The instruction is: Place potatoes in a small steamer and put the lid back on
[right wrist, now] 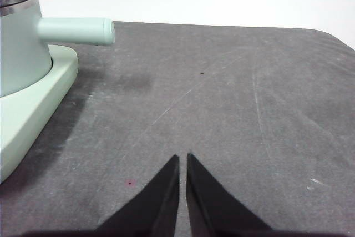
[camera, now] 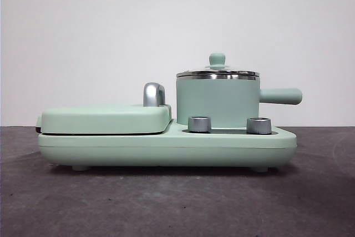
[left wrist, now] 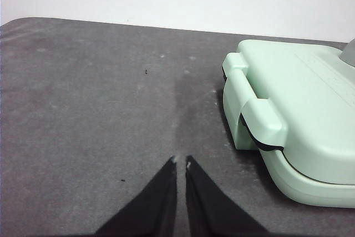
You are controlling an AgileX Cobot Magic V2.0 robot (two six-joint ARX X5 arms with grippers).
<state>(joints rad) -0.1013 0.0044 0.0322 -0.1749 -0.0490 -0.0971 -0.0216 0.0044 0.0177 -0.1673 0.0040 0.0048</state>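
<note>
Under lid (camera: 218,72), steamer (camera: 217,101) inside hidden (potato unseen).

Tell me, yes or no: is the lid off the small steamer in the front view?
No, the lid sits flat on the small steamer's steel rim, knob upward, closing the pot.

Open tabletop (right wrist: 233,92) was seen on both sides of the green appliance base (camera: 166,148). Access to the small steamer (camera: 217,101) from above was blocked by the lid (camera: 217,70) seated on its rim. Its side handle (camera: 280,96) projected outward, over bare tabletop. The griddle cover (camera: 105,119) lay closed beside it.
</note>
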